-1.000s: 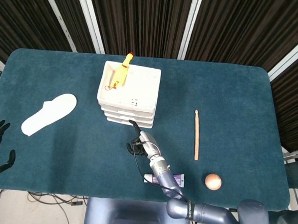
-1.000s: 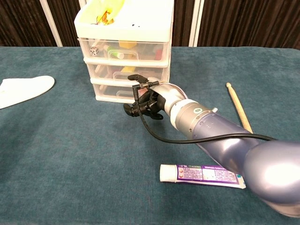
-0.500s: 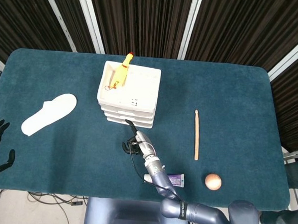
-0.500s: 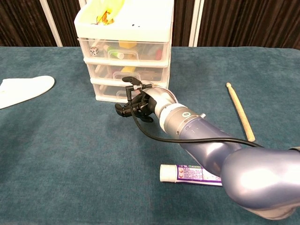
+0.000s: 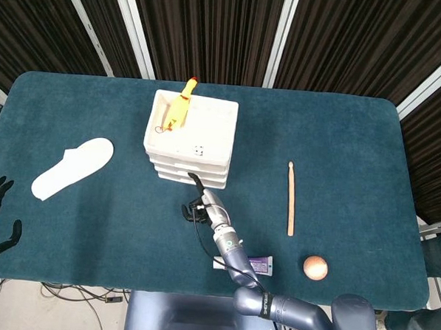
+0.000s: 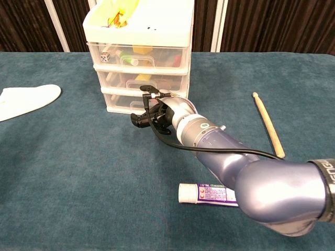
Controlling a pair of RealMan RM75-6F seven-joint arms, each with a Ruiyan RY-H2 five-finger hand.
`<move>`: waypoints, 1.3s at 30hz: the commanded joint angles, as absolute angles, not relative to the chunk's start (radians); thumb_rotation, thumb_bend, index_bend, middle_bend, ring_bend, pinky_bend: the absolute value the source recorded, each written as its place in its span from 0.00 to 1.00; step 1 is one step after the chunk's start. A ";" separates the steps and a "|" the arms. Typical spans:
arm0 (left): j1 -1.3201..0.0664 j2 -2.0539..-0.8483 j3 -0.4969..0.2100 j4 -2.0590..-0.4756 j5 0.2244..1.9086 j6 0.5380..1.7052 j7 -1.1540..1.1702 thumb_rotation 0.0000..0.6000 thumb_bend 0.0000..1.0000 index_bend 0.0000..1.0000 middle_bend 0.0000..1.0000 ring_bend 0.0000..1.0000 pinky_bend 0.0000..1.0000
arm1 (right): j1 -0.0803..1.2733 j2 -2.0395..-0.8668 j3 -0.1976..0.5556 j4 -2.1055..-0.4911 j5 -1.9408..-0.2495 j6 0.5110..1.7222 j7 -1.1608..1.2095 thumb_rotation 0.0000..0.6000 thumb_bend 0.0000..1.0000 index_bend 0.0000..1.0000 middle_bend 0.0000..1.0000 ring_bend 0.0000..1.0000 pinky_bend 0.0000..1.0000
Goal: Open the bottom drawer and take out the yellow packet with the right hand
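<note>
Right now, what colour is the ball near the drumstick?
The ball is orange-brown, seen in the head view.

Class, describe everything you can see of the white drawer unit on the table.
The drawer unit is a small white plastic chest with three stacked drawers, their fronts clear so coloured items show inside. All three look closed. Its open top tray holds a yellow toy. It stands upright on the blue-green cloth, toward the back and left of centre. The right hand is at the bottom drawer's front; whether it touches cannot be told.
</note>
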State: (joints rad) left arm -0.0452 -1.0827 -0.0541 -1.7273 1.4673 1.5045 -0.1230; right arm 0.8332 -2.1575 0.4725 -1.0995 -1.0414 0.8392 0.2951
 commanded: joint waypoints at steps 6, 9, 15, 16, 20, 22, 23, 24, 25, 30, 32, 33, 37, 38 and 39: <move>-0.046 -1.083 -0.054 -1.728 1.465 1.503 -0.120 1.00 0.51 0.03 0.00 0.00 0.00 | 0.845 -2.160 0.475 -1.080 -1.048 0.827 0.302 1.00 0.53 0.00 0.94 0.92 0.97; -0.046 -1.083 -0.053 -1.728 1.465 1.501 -0.119 1.00 0.51 0.03 0.00 0.00 0.00 | 0.848 -2.162 0.476 -1.073 -1.054 0.824 0.312 1.00 0.53 0.00 0.94 0.92 0.97; -0.046 -1.083 -0.055 -1.728 1.460 1.499 -0.120 1.00 0.51 0.03 0.00 0.00 0.00 | 0.855 -2.165 0.479 -1.060 -1.061 0.821 0.326 1.00 0.54 0.00 0.94 0.93 0.97; -0.047 -1.082 -0.055 -1.729 1.460 1.499 -0.121 1.00 0.51 0.03 0.00 0.00 0.00 | 0.856 -2.166 0.479 -1.059 -1.061 0.819 0.326 1.00 0.54 0.00 0.94 0.93 0.97; -0.047 -1.082 -0.055 -1.729 1.460 1.499 -0.121 1.00 0.51 0.03 0.00 0.00 0.00 | 0.860 -2.168 0.479 -1.054 -1.061 0.815 0.329 1.00 0.54 0.00 0.94 0.93 0.97; -0.046 -1.082 -0.055 -1.729 1.461 1.499 -0.122 1.00 0.51 0.03 0.00 0.00 0.00 | 0.862 -2.169 0.479 -1.051 -1.061 0.812 0.330 1.00 0.54 0.00 0.94 0.93 0.97; -0.046 -1.083 -0.055 -1.729 1.461 1.500 -0.122 1.00 0.51 0.03 0.00 0.00 0.00 | 0.864 -2.171 0.479 -1.048 -1.061 0.811 0.329 1.00 0.54 0.00 0.94 0.93 0.97; -0.046 -1.083 -0.055 -1.729 1.461 1.500 -0.122 1.00 0.51 0.03 0.00 0.00 0.00 | 0.867 -2.172 0.478 -1.044 -1.062 0.809 0.328 1.00 0.54 0.00 0.94 0.93 0.97; -0.046 -1.083 -0.055 -1.729 1.461 1.500 -0.122 1.00 0.51 0.03 0.00 0.00 0.00 | 0.870 -2.174 0.479 -1.041 -1.062 0.807 0.328 1.00 0.54 0.00 0.94 0.93 0.97; -0.047 -1.083 -0.054 -1.728 1.461 1.499 -0.122 1.00 0.51 0.03 0.00 0.00 0.00 | 0.884 -2.180 0.488 -1.027 -1.065 0.804 0.328 1.00 0.54 0.00 0.94 0.93 0.97; -0.047 -1.083 -0.054 -1.728 1.460 1.499 -0.122 1.00 0.51 0.03 0.00 0.00 0.00 | 0.889 -2.181 0.489 -1.023 -1.065 0.802 0.326 1.00 0.54 0.00 0.94 0.93 0.97; -0.047 -1.083 -0.055 -1.729 1.460 1.499 -0.122 1.00 0.51 0.03 0.00 0.00 0.00 | 0.892 -2.182 0.490 -1.022 -1.065 0.800 0.325 1.00 0.54 0.00 0.94 0.93 0.97; -0.047 -1.083 -0.055 -1.730 1.459 1.499 -0.121 1.00 0.51 0.03 0.00 0.00 0.00 | 0.901 -2.183 0.493 -1.015 -1.057 0.789 0.318 1.00 0.54 0.00 0.94 0.93 0.97; -0.047 -1.083 -0.055 -1.730 1.459 1.499 -0.120 1.00 0.51 0.03 0.00 0.00 0.00 | 0.903 -2.184 0.494 -1.013 -1.055 0.786 0.317 1.00 0.54 0.00 0.94 0.93 0.97; -0.046 -1.083 -0.055 -1.730 1.458 1.500 -0.120 1.00 0.51 0.03 0.00 0.00 0.00 | 0.905 -2.184 0.496 -1.011 -1.053 0.783 0.315 1.00 0.54 0.00 0.94 0.93 0.97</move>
